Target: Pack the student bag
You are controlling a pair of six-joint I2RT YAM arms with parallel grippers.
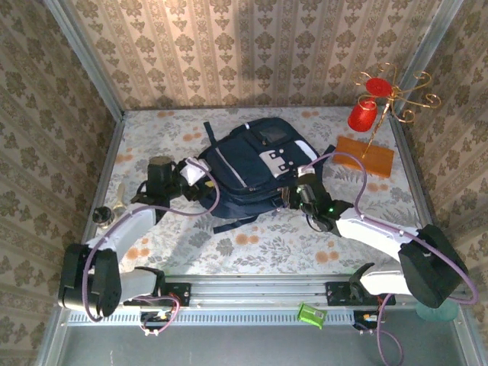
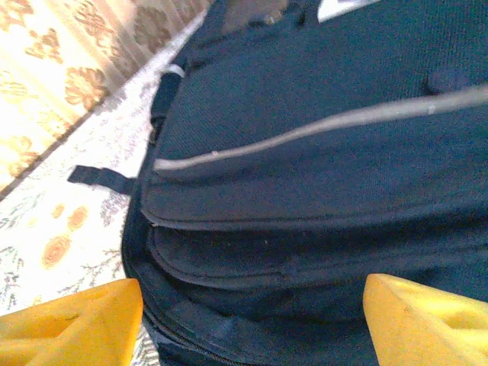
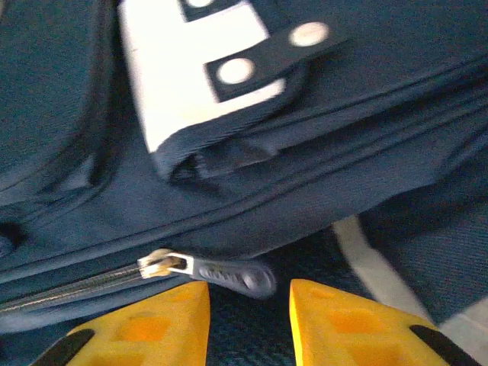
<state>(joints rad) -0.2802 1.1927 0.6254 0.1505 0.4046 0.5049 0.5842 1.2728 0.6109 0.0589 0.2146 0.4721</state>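
The student bag, by far the biggest thing here, lies flat on the middle of the tabletop, reaching toward the far edge, its white patch with studs facing up. An arm comes in at each side of it. The left gripper sits at the bag's left side with its yellow fingers spread wide and nothing between them, only the stacked navy seams and a pale piping line ahead. The right gripper is at the bag's near right side, fingers parted and empty, with the zip pull lying just beyond their tips and not pinched. The zip looks closed along the run I can see, so I judge the step to be opening the bag. The next move calls for the right fingers to close squarely on that small tab while the left steadies the fabric against the tug. The room is a booth of patterned damask wallpaper on three sides, and the tabletop wears a pale floral cloth. An orange board lies by the right edge. In the far right corner a gold wire stand carries a red cup.
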